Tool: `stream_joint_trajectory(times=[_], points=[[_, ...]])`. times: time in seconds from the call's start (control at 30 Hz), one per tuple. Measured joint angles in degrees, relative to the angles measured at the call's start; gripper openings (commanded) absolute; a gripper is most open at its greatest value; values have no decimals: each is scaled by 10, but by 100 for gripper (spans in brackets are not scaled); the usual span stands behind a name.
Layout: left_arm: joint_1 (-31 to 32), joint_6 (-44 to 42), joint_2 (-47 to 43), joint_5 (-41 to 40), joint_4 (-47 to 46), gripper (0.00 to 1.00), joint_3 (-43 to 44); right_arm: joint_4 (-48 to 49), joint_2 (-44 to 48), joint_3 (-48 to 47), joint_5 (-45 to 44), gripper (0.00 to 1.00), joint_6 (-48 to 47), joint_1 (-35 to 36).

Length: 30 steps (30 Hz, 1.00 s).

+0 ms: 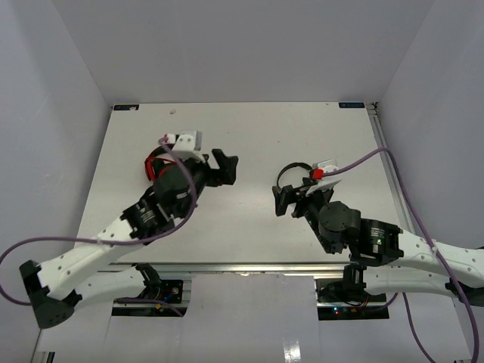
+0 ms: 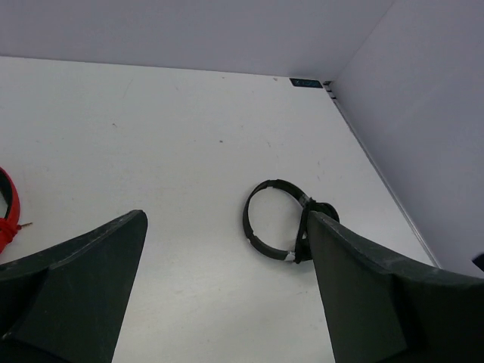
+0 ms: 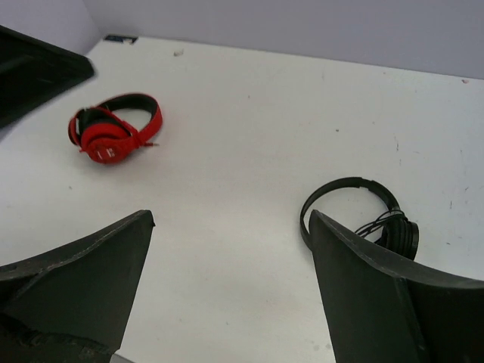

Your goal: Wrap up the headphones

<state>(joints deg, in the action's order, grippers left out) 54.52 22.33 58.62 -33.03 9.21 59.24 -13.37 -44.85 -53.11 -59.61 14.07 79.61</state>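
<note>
Hanging wide open and gripping nothing, the left tool (image 1: 229,168) is hovering over the middle of the tabletop (image 1: 249,125), with its jaws pointing toward the right side. The right tool (image 1: 281,200) is mirroring it from across the gap, its jaws spread nearly as wide, nothing between them, and aimed toward the left. The two tools are facing each other well apart.

The headphones (image 1: 291,171) are lying flat on the tabletop just beside the right tool, on its far side, and neither tool is touching them. In the right wrist view the headband is forming an open ring and the earcups are sitting together at one end, partly hidden behind a finger. The cable (image 3: 376,221) is showing only as a few thin loops bunched against the earcups; none of it is trailing across the surface in any view. A second, red pair of headphones (image 3: 113,132) is resting well apart, near the left arm.

Judging from that gathered cable and the two empty tools, the wrapping is looking finished or very nearly so. I cannot tell whether the loops are tucked securely. If they are holding, the next move is only asking the arms to back off without snagging the headband. If they are loosening, the right tool is best placed to pinch the thin wire while the left steadies the headband.
</note>
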Motion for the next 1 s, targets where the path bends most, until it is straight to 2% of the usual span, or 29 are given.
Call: stream_joint_trajectory(times=[0.1, 0.2, 0.43, 0.57, 0.67, 1.0], points=[[0, -7, -109, 24, -33, 98, -94, -18, -14, 4, 20, 90, -4, -4], [0, -13, -165, 39, -66, 98, -168, -31, -15, 8, 47, 90, 4, -14], [0, -25, -165, 73, -102, 98, -262, -33, -53, 24, 112, 90, 25, -58], [0, -61, -170, 107, -189, 98, -329, -22, -97, 46, 190, 90, 52, -132], [0, -80, -162, 129, -201, 98, -348, -12, -115, 76, 210, 90, 75, -168], [0, -99, -154, 145, -218, 98, -348, 14, -154, 101, 220, 90, 126, -170]])
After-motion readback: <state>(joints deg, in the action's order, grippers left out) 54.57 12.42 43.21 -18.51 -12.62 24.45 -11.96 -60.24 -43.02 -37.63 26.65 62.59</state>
